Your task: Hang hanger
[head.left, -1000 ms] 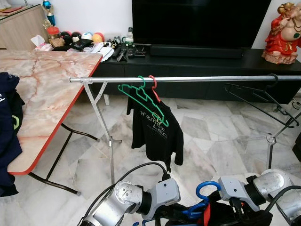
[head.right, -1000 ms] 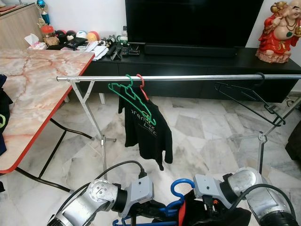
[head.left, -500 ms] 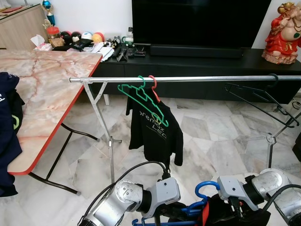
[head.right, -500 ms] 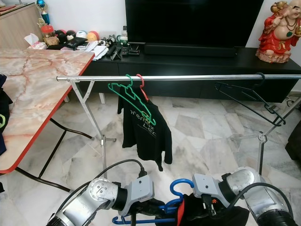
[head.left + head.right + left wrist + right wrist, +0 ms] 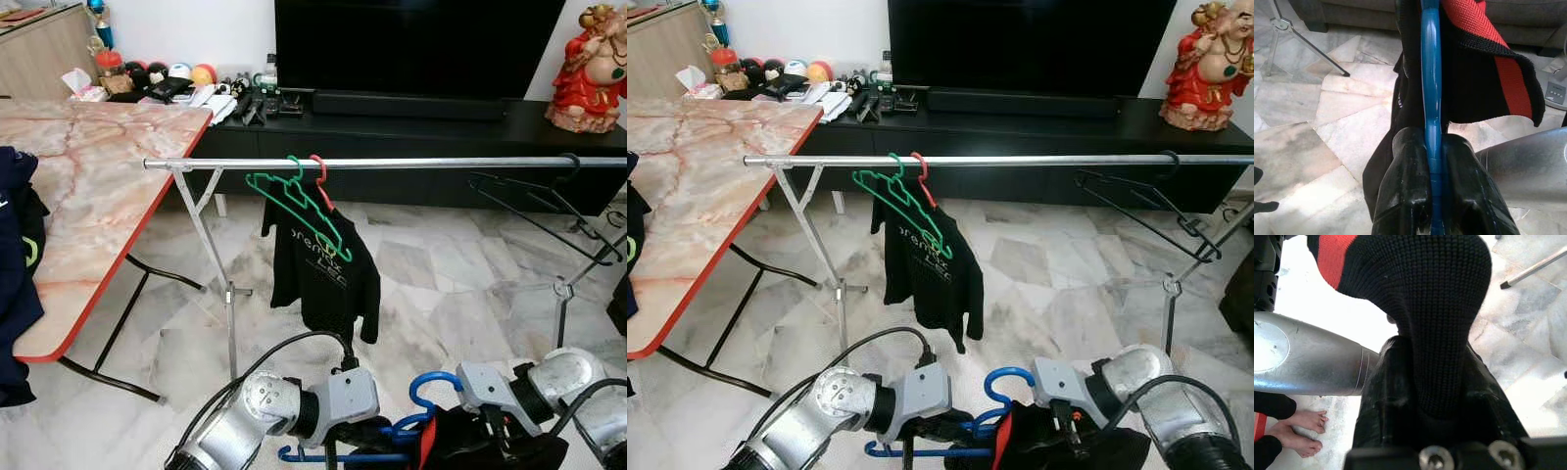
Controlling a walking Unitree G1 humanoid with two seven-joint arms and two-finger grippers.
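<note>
Left wrist view gives me the blue hanger (image 5: 1431, 98) clamped edge-on between my left gripper (image 5: 1432, 196) fingers, with the black and red garment (image 5: 1484, 63) draped over it. My right gripper (image 5: 1442, 396) is closed on a fold of that knit, I judge to keep it from sliding off. From the head camera, the hanger sits low, well below the silver rail (image 5: 392, 164) and nearer to me. On the rail hang a green hanger (image 5: 299, 201) beside a red hanger carrying a black shirt (image 5: 323, 269); a black hanger (image 5: 534, 201) hangs toward its right end. Bare rail between them looks the sensible target. A person's bare feet (image 5: 1300, 431) stand near.
</note>
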